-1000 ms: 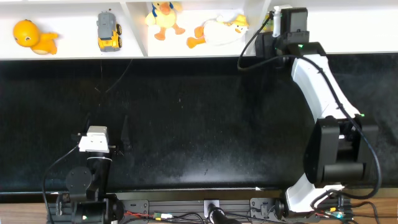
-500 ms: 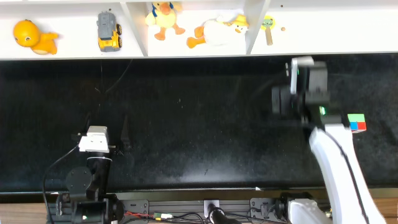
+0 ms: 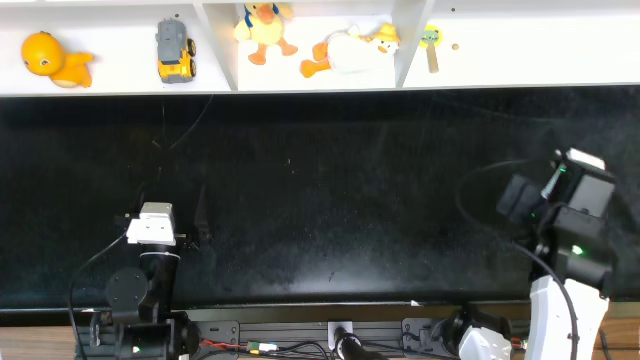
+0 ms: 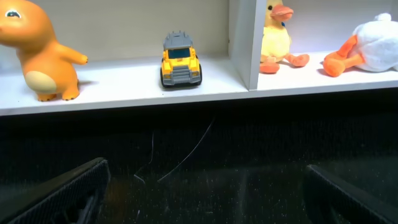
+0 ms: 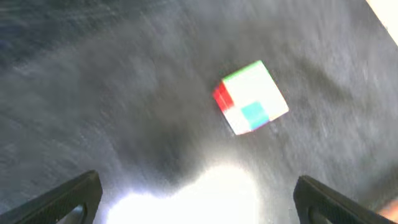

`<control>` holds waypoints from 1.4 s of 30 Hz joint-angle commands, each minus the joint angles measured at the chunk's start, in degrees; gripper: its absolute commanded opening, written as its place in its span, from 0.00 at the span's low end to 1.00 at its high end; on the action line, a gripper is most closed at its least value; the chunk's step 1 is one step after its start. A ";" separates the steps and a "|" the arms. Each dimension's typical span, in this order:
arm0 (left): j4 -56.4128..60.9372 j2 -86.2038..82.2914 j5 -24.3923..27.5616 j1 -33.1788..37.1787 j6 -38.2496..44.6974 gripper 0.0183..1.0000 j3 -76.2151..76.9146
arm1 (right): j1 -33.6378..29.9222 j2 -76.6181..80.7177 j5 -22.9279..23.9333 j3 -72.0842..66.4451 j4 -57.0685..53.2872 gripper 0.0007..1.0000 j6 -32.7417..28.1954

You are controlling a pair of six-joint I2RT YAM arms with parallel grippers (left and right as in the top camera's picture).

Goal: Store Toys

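Our right gripper (image 5: 199, 198) hangs above the cube (image 5: 252, 98), fingers (image 5: 65, 198) apart and empty. The cube lies skewed on the mat (image 5: 93, 87) — we could clip a corner on closing and flick it away.
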 commanded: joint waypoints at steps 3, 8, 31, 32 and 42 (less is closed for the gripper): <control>-0.26 -0.61 0.57 -0.48 0.66 1.00 -0.02 | -7.39 0.11 7.08 0.04 -8.48 1.00 -1.79; -0.28 -0.61 0.57 -0.48 0.66 1.00 -0.02 | -7.72 0.20 2.01 0.04 -3.98 1.00 -1.29; -0.28 -0.61 0.57 -0.48 0.66 1.00 -0.02 | -40.37 16.11 -34.49 6.19 1.49 1.00 -62.73; -0.28 -0.61 0.57 -0.48 0.66 1.00 -0.02 | -40.17 18.34 -36.06 7.93 -0.52 1.00 -63.04; -0.26 -0.59 0.57 -0.48 0.66 1.00 -0.02 | -36.20 32.83 -39.67 15.96 -3.13 0.99 -62.84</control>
